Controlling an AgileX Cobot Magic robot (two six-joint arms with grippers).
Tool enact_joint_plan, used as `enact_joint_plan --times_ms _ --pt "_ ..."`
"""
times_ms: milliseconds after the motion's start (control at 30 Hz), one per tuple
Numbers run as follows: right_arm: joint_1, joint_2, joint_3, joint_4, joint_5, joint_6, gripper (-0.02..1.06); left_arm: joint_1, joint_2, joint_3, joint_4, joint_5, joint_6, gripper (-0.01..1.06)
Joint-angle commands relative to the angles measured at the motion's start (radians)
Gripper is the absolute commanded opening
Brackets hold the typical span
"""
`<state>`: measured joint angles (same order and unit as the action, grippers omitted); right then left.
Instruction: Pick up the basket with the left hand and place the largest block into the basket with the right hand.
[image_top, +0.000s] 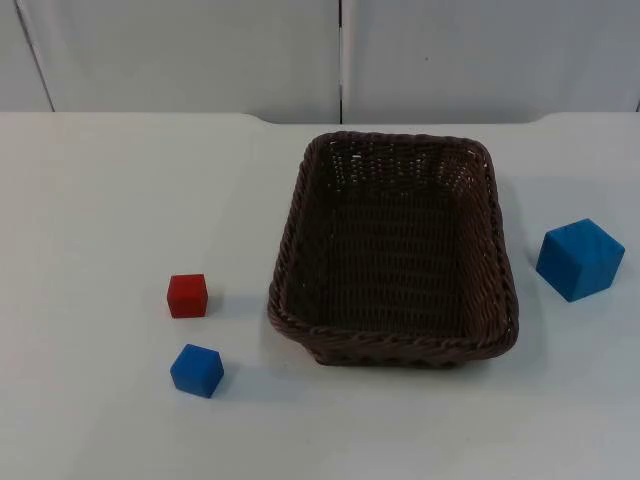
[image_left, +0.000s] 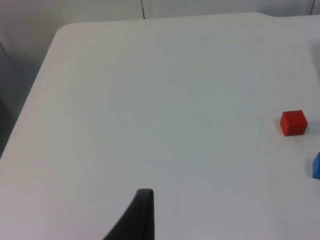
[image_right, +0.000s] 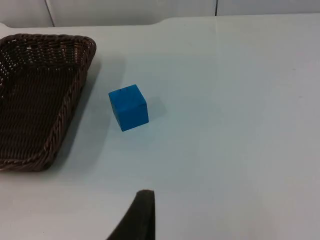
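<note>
Small blue block (image_top: 197, 370) nearest, red block (image_top: 187, 295) behind | basket (image_top: 392, 340) mid-worktop, light, stiff: take rim | largest blue block (image_top: 579, 259) right, rigid: grip flat faces | pincers' opening: cannot tell

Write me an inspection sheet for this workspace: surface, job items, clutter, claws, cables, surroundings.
Surface: white table top, no marks seen.
Job items: dark brown wicker basket sits upright on the table with nothing in it; large blue block rests on the table to the basket's right, apart from it.
Clutter: small red block and small blue block lie left of the basket, close together but not touching.
Claws: left claw's fingertip is above bare table, red block ahead; right claw's fingertip is short of the large blue block; neither holds anything.
Cables: nothing seen.
Surroundings: grey partition wall behind the table.
</note>
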<state>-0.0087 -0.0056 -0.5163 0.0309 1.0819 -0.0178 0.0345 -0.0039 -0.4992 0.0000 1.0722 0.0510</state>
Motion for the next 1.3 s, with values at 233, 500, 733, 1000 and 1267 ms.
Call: enact_joint_plan --times_ms 233,500,733,1000,1267 --pt "-0.002 0.006 0.001 -0.002 -0.004 0.001 0.92 0.002 0.004 -0.042 -0.023 -0.078 -0.008 1.05" --pt "-0.002 0.006 0.001 -0.002 -0.004 0.001 0.92 0.002 0.058 -0.076 -0.063 -0.142 -0.005 1.05" --pt "-0.002 0.006 0.001 -0.002 -0.004 0.001 0.92 0.002 0.082 -0.076 -0.071 -0.155 -0.004 1.05" --pt "-0.002 0.006 0.001 -0.002 -0.004 0.000 0.92 0.002 0.124 -0.076 -0.118 -0.224 0.014 1.05" --pt "-0.002 0.006 0.001 -0.002 -0.004 0.000 0.92 0.002 0.222 -0.076 -0.215 -0.270 0.074 1.05"
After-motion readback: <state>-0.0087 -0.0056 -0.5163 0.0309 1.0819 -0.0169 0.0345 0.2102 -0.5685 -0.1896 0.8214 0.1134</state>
